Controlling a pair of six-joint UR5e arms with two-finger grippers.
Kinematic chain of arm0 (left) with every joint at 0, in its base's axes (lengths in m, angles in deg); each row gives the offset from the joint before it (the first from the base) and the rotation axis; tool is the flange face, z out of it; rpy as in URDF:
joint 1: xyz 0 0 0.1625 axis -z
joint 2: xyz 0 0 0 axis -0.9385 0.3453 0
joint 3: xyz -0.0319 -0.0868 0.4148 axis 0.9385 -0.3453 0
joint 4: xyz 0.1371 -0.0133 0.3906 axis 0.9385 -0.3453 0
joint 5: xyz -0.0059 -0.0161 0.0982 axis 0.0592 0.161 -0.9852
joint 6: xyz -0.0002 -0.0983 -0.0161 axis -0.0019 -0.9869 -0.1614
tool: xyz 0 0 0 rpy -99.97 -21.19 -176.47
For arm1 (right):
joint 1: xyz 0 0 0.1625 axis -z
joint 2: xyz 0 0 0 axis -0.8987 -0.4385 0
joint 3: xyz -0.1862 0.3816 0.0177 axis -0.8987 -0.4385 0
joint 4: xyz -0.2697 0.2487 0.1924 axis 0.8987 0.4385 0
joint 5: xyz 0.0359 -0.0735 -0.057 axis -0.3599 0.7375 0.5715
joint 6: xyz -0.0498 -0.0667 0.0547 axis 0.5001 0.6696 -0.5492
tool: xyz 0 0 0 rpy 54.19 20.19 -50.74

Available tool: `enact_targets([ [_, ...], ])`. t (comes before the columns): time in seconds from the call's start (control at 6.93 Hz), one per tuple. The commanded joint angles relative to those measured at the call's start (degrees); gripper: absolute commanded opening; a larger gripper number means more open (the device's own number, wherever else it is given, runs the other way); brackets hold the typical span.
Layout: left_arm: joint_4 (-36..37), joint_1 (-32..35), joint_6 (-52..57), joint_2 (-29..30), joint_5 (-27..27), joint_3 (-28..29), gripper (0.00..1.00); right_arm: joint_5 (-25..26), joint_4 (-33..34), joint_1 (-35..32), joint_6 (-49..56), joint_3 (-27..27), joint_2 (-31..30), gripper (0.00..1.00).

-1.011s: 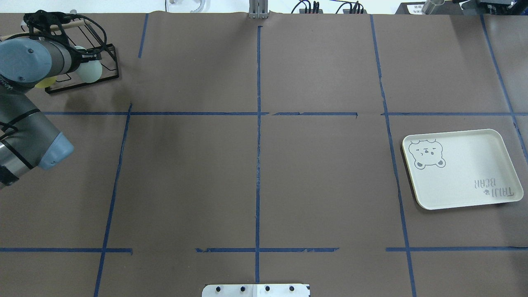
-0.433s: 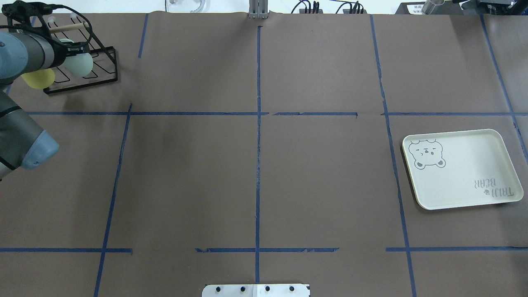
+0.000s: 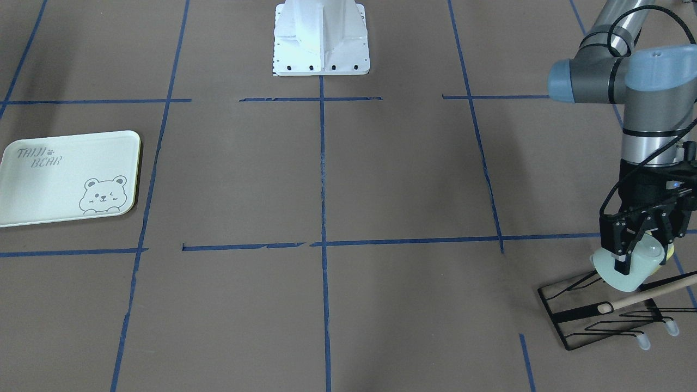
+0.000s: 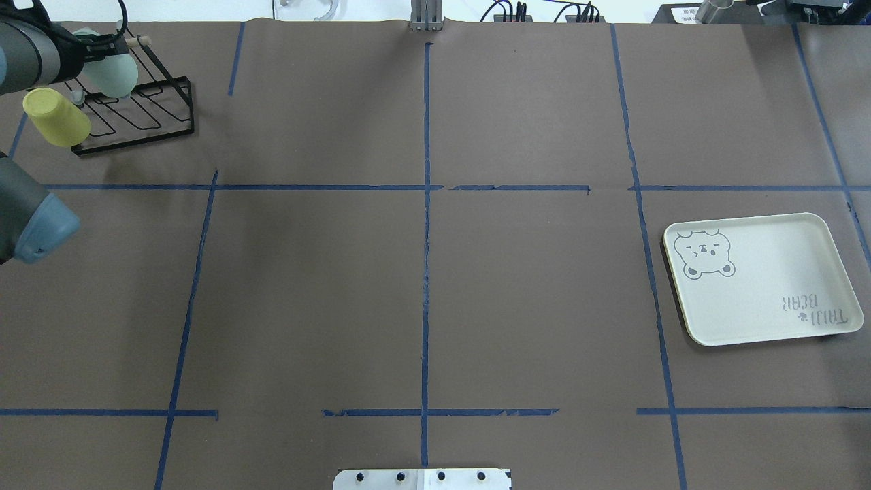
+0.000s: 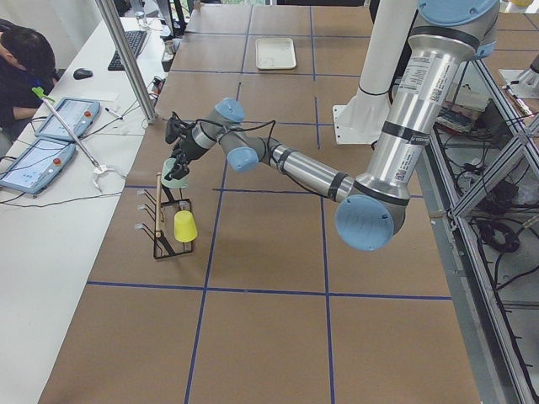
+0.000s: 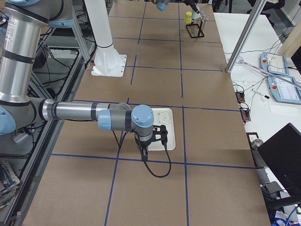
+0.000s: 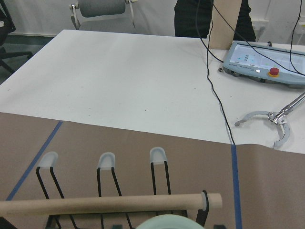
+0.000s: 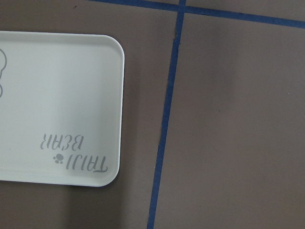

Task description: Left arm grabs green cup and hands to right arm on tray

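My left gripper (image 3: 633, 255) is shut on the pale mint-green cup (image 3: 626, 276) and holds it just above the black wire rack (image 3: 596, 317) at the far left of the table. The cup also shows in the overhead view (image 4: 116, 73), and its rim shows at the bottom edge of the left wrist view (image 7: 167, 223). The cream bear tray (image 4: 765, 292) lies flat and bare on the right side. My right gripper (image 6: 146, 151) hangs at the tray's (image 6: 165, 133) near edge; it is open. The right wrist view shows the tray's corner (image 8: 57, 95).
A yellow-green cup (image 4: 58, 117) sits upside down on the rack's near end. A wooden dowel (image 7: 109, 204) runs along the rack's top. An operator's table with control tablets (image 5: 50, 139) stands beyond the far edge. The robot base (image 3: 320, 38) is at mid-table.
My left arm has moved up, carrying the green cup with it. The yellow-green cup is now uncovered.
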Motion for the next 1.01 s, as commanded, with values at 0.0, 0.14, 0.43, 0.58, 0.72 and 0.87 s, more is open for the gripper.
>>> enact_targets([
  [0.0,0.07,0.95,-1.02,0.31,0.04,-2.52,0.59,0.0,-0.02,0.0,0.0,0.76,0.09,1.0],
  [0.14,0.07,0.61,-5.56,0.23,0.21,-3.4,0.59,0.0,-1.07,0.0,-0.17,2.5,0.17,1.0],
  [0.43,0.07,-3.06,-15.86,0.49,0.3,-4.45,0.59,-1.48,-5.11,0.09,-3.58,2.61,0.17,1.0],
  [0.58,-0.02,-6.57,-20.5,0.92,0.56,-5.16,0.59,-4.8,-8.34,0.18,-5.6,2.52,0.18,1.0],
  [0.72,0.07,-9.74,-24.37,2.15,1.96,-5.77,0.59,-7.18,-13.51,0.7,-11.54,2.52,0.18,1.0],
  [0.87,-0.37,-11.07,-29.29,3.03,4.06,-6.73,0.59,-7.64,-22.0,2.97,-21.35,2.52,0.26,1.0],
])
